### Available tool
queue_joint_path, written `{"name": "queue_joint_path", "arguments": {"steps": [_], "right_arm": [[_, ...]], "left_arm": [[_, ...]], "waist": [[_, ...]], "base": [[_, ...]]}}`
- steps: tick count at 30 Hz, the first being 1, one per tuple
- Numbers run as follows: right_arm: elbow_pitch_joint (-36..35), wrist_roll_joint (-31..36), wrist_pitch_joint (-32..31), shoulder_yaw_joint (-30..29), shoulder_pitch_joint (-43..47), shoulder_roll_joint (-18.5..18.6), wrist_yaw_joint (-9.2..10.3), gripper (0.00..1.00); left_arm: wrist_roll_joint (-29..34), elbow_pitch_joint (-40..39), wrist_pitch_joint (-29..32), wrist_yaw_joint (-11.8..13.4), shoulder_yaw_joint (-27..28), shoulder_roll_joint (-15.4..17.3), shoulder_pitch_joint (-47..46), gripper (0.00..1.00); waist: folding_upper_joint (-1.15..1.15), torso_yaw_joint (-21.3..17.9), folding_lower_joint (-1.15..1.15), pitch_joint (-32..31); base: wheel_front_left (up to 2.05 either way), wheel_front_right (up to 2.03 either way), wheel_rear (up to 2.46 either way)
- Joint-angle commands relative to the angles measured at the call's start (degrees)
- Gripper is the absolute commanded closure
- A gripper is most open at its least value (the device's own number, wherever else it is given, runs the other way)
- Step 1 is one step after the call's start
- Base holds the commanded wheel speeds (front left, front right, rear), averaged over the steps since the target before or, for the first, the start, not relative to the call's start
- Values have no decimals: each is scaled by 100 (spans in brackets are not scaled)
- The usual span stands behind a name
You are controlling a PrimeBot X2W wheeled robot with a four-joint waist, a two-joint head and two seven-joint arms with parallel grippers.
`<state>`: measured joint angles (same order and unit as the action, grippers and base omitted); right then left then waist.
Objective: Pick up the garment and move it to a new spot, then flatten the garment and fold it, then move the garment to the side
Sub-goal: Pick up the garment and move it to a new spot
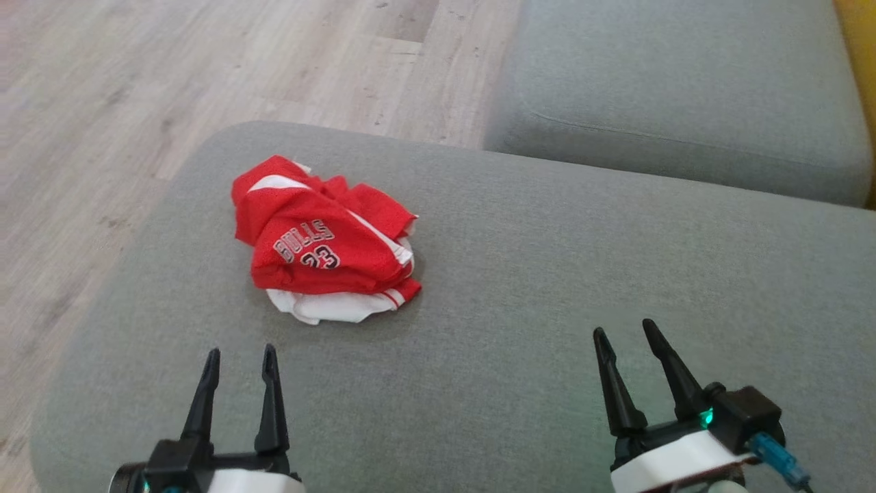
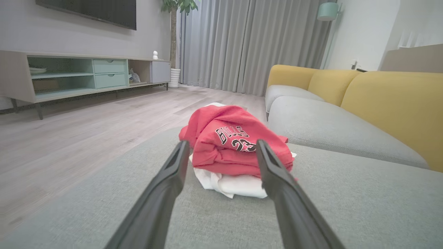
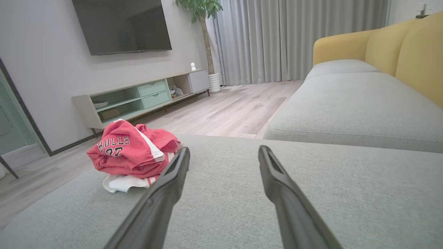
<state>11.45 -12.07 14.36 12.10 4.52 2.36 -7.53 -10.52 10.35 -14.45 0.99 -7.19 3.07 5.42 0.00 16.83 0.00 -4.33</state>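
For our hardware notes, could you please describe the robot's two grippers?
Both the left gripper and right gripper have two long, black, tapering fingers and a white wrist casing. The right one carries a green light and a blue cable plug.

Right gripper (image 3: 224,152): two dark fingers spread wide, nothing between them, above the grey cushion (image 3: 242,207).
Garment (image 3: 131,155): crumpled heap, red over white, on the cushion left of the fingers.
Sofa (image 3: 363,107): grey seat, yellow backrest, at right.
Background: wall television (image 3: 121,24), low cabinet (image 3: 138,98), curtains (image 3: 294,38), wooden floor (image 3: 235,110).
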Motion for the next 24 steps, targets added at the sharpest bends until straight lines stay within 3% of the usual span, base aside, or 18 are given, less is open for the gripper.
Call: {"name": "queue_joint_path", "arguments": {"steps": [1,7,12,17,24], "right_arm": [[-192,-31,63,140,-135,52,4,0],[-188,-50,63,182,-152,52,4,0],[-193,-59,63,157,-218,52,4,0],[-201,-24,63,99,-312,52,4,0],[-231,73,63,124,-609,52,4,0]], "left_arm": [[62,-207,-55,-21,204,-19,-202,0],[95,-231,-55,-31,255,-19,-209,0],[189,-79,-55,-250,343,124,-599,0],[325,347,262,-590,153,584,-1556,0],[171,1197,1521,-836,-450,1392,-3256,0]], "waist": [[0,56,0,-13],[0,63,0,18],[0,-107,0,179],[0,-290,0,417],[0,-631,0,892]], "base": [[0,0,0],[0,0,0],[0,0,0],[0,0,0],[0,0,0]]}}
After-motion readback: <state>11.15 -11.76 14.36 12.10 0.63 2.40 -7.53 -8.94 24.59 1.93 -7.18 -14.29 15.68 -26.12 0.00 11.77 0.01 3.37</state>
